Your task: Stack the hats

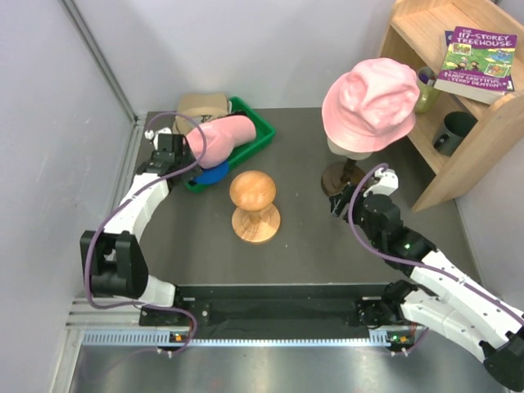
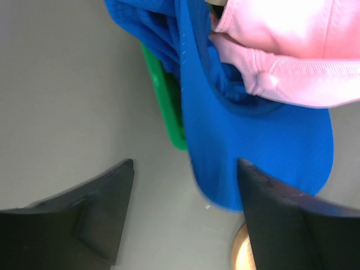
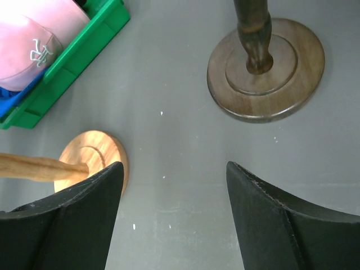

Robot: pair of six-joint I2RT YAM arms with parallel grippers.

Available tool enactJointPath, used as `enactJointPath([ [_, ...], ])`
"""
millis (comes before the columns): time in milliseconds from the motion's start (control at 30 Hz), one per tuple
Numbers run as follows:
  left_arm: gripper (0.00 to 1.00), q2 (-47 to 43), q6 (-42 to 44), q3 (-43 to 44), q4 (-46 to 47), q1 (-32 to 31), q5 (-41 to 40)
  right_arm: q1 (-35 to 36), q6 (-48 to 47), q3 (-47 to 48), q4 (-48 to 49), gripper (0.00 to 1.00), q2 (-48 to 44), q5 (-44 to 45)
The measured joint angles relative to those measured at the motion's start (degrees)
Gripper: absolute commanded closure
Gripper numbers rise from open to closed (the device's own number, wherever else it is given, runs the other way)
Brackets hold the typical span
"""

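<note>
Table matte grey, flat. Right gripper: blunt black fingers spread apart over bare surface, nothing between. Left gripper: fingers likewise apart, empty, just short of blue cap, whose stiff curved peak overhung near lip of green plastic tray. Soft pink cap lay on blue one at tray; tan cap behind it. Centre: round-topped knob stand in pale turned wood. Far right: crumpled pink hat sat on cream mannequin head above dark wooden disc base.
</note>
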Motion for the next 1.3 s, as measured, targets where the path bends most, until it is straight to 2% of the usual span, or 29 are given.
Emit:
enactJointPath([
  [67, 0.84, 1.9, -1.16, -0.04, 1.51, 0.15, 0.44, 0.0, -0.72, 0.42, 0.11, 0.26, 0.13, -0.02],
  [133, 0.99, 3.43, -1.62, 0.13, 2.34, 0.2, 0.46, 0.0, -1.44, 0.83, 0.15, 0.26, 0.24, -0.07],
  [567, 1.0, 1.01, -0.26, 6.05, -4.74, 0.17, -4.92, 0.02, -4.37, 2.89, -0.52, 0.25, 0.22, -0.72],
  [900, 1.0, 0.04, 6.54, 13.92, -13.44, 0.2, -8.11, 0.02, -4.37, 2.89, -1.81, 0.25, -2.91, -1.09],
  [1300, 1.0, -0.13, 14.99, 22.69, -22.4, 0.22, -17.88, 0.02, -4.37, 2.89, -3.58, 0.25, -5.2, -0.15],
])
